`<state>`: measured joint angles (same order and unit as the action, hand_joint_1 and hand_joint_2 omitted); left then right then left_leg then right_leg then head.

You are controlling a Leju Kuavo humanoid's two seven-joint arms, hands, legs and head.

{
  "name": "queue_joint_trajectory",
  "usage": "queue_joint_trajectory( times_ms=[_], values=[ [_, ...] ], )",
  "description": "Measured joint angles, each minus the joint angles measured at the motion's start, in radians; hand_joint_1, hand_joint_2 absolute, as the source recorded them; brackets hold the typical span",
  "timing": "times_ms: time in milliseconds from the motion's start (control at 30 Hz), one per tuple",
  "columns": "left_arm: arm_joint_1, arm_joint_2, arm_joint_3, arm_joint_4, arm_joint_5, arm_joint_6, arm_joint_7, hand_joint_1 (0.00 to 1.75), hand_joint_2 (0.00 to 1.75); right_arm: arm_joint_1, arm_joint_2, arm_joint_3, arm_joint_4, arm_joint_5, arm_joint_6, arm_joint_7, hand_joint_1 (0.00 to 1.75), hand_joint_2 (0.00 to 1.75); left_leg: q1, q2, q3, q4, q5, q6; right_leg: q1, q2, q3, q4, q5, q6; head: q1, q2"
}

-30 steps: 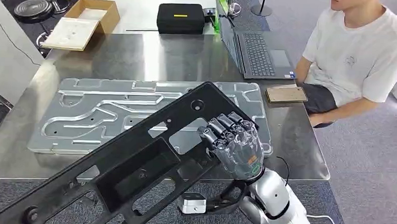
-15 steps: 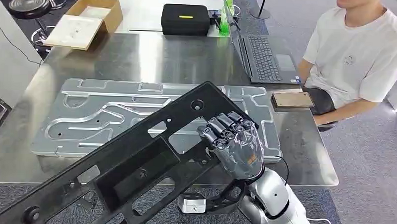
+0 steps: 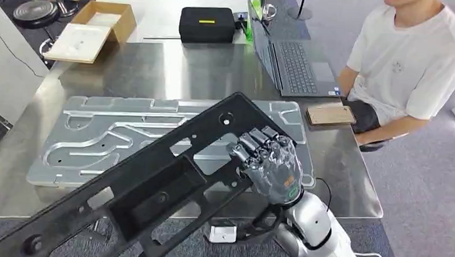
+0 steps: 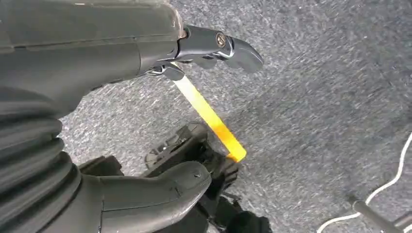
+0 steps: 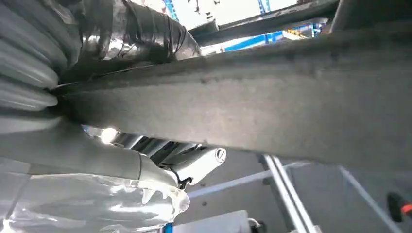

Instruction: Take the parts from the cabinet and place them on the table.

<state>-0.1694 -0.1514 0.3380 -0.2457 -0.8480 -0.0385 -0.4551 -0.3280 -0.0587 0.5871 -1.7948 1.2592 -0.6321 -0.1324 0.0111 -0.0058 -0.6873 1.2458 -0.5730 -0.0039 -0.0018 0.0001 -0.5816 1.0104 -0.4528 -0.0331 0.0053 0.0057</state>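
A long black plastic frame part (image 3: pixel 155 183) with several cut-outs slants from the bottom left of the head view up over the table's near edge. My right hand (image 3: pixel 269 164) grips its right edge, fingers curled over the top. In the right wrist view the part's bar (image 5: pixel 272 97) crosses the picture between my right thumb and fingers. My left hand (image 4: pixel 111 58) hangs over the grey carpet with its thumb and fingers apart and nothing between them. The part's upper end hangs above a flat machined aluminium plate (image 3: pixel 99 135) lying on the steel table (image 3: pixel 159 69).
A person (image 3: pixel 410 60) in a white shirt sits at the table's right side by an open laptop (image 3: pixel 290 62) and a phone (image 3: pixel 330 115). A black case (image 3: pixel 207 24) and an open cardboard box (image 3: pixel 91 29) stand at the back. A stool (image 3: pixel 32 10) is at far left.
The whole picture has swayed a little, so the camera moved. My right hand keeps the same hold on the black part, which stays over the plate.
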Motion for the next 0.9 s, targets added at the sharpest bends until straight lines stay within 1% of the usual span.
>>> queue_joint_trajectory(
  times_ms=[33,67,100,133,167,200,233,267,333,367,400,433,467,500,533,567,600,633,667,700,733,767,833,867,900],
  values=[
    [0.004,0.000,0.000,0.000,0.000,0.000,0.000,0.00,1.75,0.001,0.000,0.000,0.000,-0.001,0.000,0.000,1.75,1.75,0.000,0.000,-0.039,0.066,-0.016,-0.003,0.001,0.000,0.002,0.001,-0.003,-0.001,0.000,0.000],
    [0.007,0.000,0.000,0.000,0.000,0.000,0.000,0.00,1.75,0.002,0.000,0.000,0.000,-0.001,0.000,0.000,1.75,1.75,0.000,0.000,-0.054,0.082,-0.006,-0.004,0.001,0.001,0.004,0.002,-0.006,-0.001,0.000,0.000],
    [0.008,0.000,0.000,0.000,0.001,0.001,0.000,0.00,1.75,0.003,0.000,0.000,0.001,-0.002,0.000,0.001,1.75,1.75,0.001,0.000,-0.045,0.049,0.028,-0.004,0.000,0.003,0.007,0.005,-0.010,0.001,0.000,0.000],
    [0.008,0.000,0.000,0.000,0.002,0.003,0.000,0.00,1.75,0.004,0.000,0.000,0.001,-0.005,0.000,0.002,1.75,1.75,0.002,0.000,-0.017,-0.017,0.073,-0.004,-0.001,0.004,0.010,0.009,-0.016,0.003,0.000,0.000],
    [0.007,0.001,0.000,0.000,0.005,0.008,0.001,0.00,1.75,0.004,0.000,0.000,0.001,-0.011,0.001,0.004,1.75,1.75,0.002,0.001,0.025,-0.110,0.124,-0.003,-0.002,0.005,0.014,0.015,-0.023,0.006,0.000,0.000],
    [0.007,0.002,0.000,0.000,0.008,0.015,0.004,0.00,1.75,0.004,0.001,0.000,0.002,-0.024,0.003,0.009,1.75,1.75,0.003,0.001,0.057,-0.186,0.150,-0.001,-0.002,0.005,0.017,0.022,-0.031,0.011,0.000,0.000],
    [0.006,0.001,0.000,0.000,0.011,0.019,0.006,0.00,1.75,0.002,0.002,-0.004,0.003,-0.043,0.013,0.016,1.75,1.75,-0.003,0.000,0.071,-0.203,0.132,0.002,0.007,0.006,0.012,0.031,-0.038,0.020,0.000,0.000],
    [0.005,0.001,0.000,0.000,0.014,0.020,0.009,0.00,1.75,0.000,0.002,-0.010,0.005,-0.070,0.033,0.021,1.75,1.75,-0.002,-0.002,0.067,-0.199,0.134,0.013,0.005,0.007,0.010,0.029,-0.037,0.023,0.002,0.000],
    [0.009,0.002,0.000,0.000,0.018,0.021,0.010,0.00,1.75,-0.005,0.002,-0.029,0.013,-0.122,0.058,0.027,1.75,1.75,-0.007,-0.003,0.065,-0.201,0.133,0.022,0.004,0.006,0.012,0.026,-0.037,0.031,0.001,0.000],
    [0.009,0.002,0.000,0.000,0.019,0.021,0.010,0.00,1.75,-0.010,0.002,-0.041,0.016,-0.134,0.061,0.028,1.75,1.75,-0.004,-0.003,0.066,-0.207,0.136,0.030,0.004,0.006,0.012,0.027,-0.039,0.036,0.000,0.000],
    [0.008,0.002,0.000,0.000,0.019,0.021,0.010,0.00,1.75,-0.013,0.002,-0.049,0.017,-0.138,0.062,0.029,1.75,1.75,0.000,-0.003,0.071,-0.212,0.139,0.036,-0.001,0.005,0.008,0.042,-0.051,0.042,0.001,0.000],
    [0.007,0.002,0.000,0.000,0.020,0.022,0.010,0.00,1.75,-0.019,0.002,-0.056,0.018,-0.155,0.075,0.032,1.75,1.75,0.000,-0.002,0.072,-0.214,0.138,0.041,-0.001,0.004,-0.012,0.083,-0.077,0.047,0.002,0.000],
    [0.007,0.002,0.000,0.000,0.022,0.024,0.010,0.00,1.75,-0.025,0.002,-0.062,0.021,-0.207,0.115,0.040,1.75,1.75,0.000,-0.001,0.072,-0.214,0.137,0.043,-0.003,0.004,-0.050,0.156,-0.113,0.052,0.001,0.000],
    [0.007,0.002,0.000,0.000,0.024,0.025,0.010,0.00,1.75,-0.028,0.002,-0.069,0.030,-0.270,0.161,0.049,1.75,1.75,-0.001,-0.001,0.073,-0.214,0.136,0.045,-0.005,0.004,-0.090,0.232,-0.144,0.056,0.001,0.000],
    [0.008,0.002,0.000,0.000,0.029,0.025,0.008,0.00,1.75,-0.034,0.002,-0.080,0.044,-0.341,0.204,0.057,1.75,1.75,-0.001,0.000,0.072,-0.213,0.135,0.046,-0.005,0.004,-0.128,0.297,-0.162,0.058,0.001,0.000],
    [0.009,0.002,0.000,0.000,0.031,0.025,0.006,0.00,1.75,-0.045,0.002,-0.093,0.062,-0.399,0.237,0.063,1.75,1.75,-0.001,-0.001,0.073,-0.213,0.135,0.046,-0.006,0.004,-0.151,0.328,-0.159,0.059,0.002,0.000],
    [0.010,0.002,0.000,0.000,0.032,0.025,0.005,0.00,1.75,-0.062,0.001,-0.113,0.088,-0.457,0.270,0.073,1.75,1.75,-0.001,-0.001,0.073,-0.213,0.135,0.046,-0.006,0.004,-0.150,0.312,-0.133,0.058,0.001,0.000],
    [0.011,0.002,0.000,0.000,0.035,0.025,0.005,0.00,1.75,-0.087,0.001,-0.130,0.113,-0.488,0.294,0.082,1.75,1.75,-0.002,-0.002,0.075,-0.213,0.134,0.046,-0.005,0.004,-0.125,0.248,-0.085,0.054,0.001,0.000],
    [0.011,0.002,0.000,0.000,0.038,0.024,0.005,0.00,1.75,-0.109,0.001,-0.145,0.132,-0.504,0.307,0.089,1.75,1.75,-0.002,-0.003,0.077,-0.213,0.134,0.045,-0.004,0.004,-0.088,0.164,-0.037,0.048,0.001,0.000],
    [0.010,0.002,0.000,0.000,0.039,0.024,0.004,0.00,1.75,-0.128,0.000,-0.161,0.149,-0.512,0.313,0.092,1.75,1.75,-0.002,-0.003,0.079,-0.213,0.133,0.044,-0.002,0.004,-0.043,0.071,0.006,0.041,0.001,0.000],
    [0.010,0.002,0.000,0.000,0.039,0.024,0.003,0.00,1.75,-0.143,-0.001,-0.172,0.161,-0.517,0.314,0.092,1.75,1.75,-0.004,-0.003,0.079,-0.214,0.133,0.041,0.003,0.004,-0.025,0.032,-0.005,0.036,0.001,0.000],
    [0.011,0.002,0.000,0.000,0.039,0.024,0.003,0.00,1.75,-0.156,-0.001,-0.180,0.172,-0.520,0.317,0.092,1.75,1.75,-0.006,-0.003,0.076,-0.213,0.134,0.034,0.007,0.003,-0.027,0.024,-0.001,0.033,0.001,0.000],
    [0.012,0.002,0.000,0.000,0.039,0.024,0.003,0.00,1.75,-0.166,-0.001,-0.191,0.189,-0.520,0.317,0.093,1.75,1.75,-0.003,-0.003,0.078,-0.218,0.134,0.024,0.011,0.005,-0.027,0.025,-0.002,0.029,0.001,0.000],
    [0.011,0.002,0.000,0.000,0.039,0.024,0.003,0.00,1.75,-0.169,-0.001,-0.195,0.196,-0.520,0.318,0.093,1.75,1.75,-0.004,-0.003,0.081,-0.221,0.135,0.017,0.009,0.005,-0.025,0.017,0.002,0.023,0.001,0.000],
    [0.012,0.002,0.000,0.000,0.038,0.024,0.003,0.00,1.75,-0.170,-0.001,-0.196,0.200,-0.520,0.318,0.093,1.75,1.75,-0.004,-0.002,0.076,-0.211,0.126,0.013,-0.002,0.003,-0.015,0.005,0.009,0.015,0.000,0.000]
  ],
)
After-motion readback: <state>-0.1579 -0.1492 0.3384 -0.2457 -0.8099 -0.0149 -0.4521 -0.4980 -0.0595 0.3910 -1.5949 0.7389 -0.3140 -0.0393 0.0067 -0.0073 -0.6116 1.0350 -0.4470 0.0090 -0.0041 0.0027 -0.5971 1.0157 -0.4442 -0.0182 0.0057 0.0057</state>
